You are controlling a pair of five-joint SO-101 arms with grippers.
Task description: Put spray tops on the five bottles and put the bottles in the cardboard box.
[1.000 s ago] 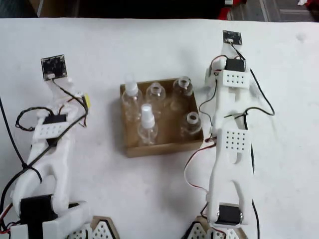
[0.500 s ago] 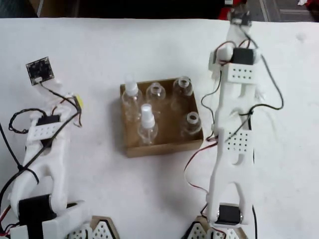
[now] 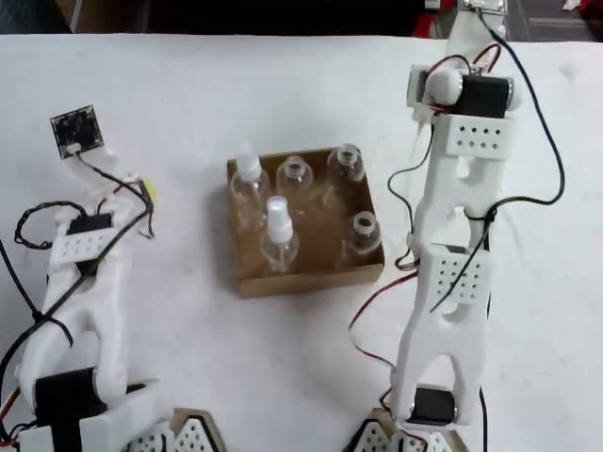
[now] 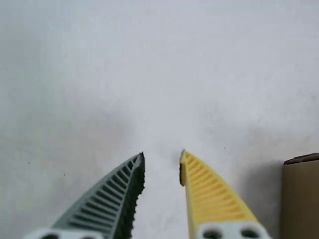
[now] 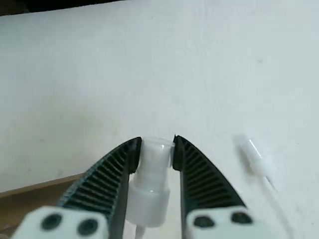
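The right jaws are clamped on a spray top (image 5: 149, 179), gripped at its head, collar nearer the wrist. A second spray top (image 5: 256, 158) lies loose on the bench (image 5: 99, 74), near these jaws but apart from them. The left jaws stand apart and empty over bare bench, with a corner of the cardboard box (image 4: 301, 196) just beside the yellow jaw.

The high view shows the box holding all five bottles: two capped bottles (image 3: 248, 184) and three open-necked bottles (image 3: 346, 165).

Assessment: the third fitting is in hand. The next move calls for carrying the held top over an open neck, aligning the tube upright, then seating it.
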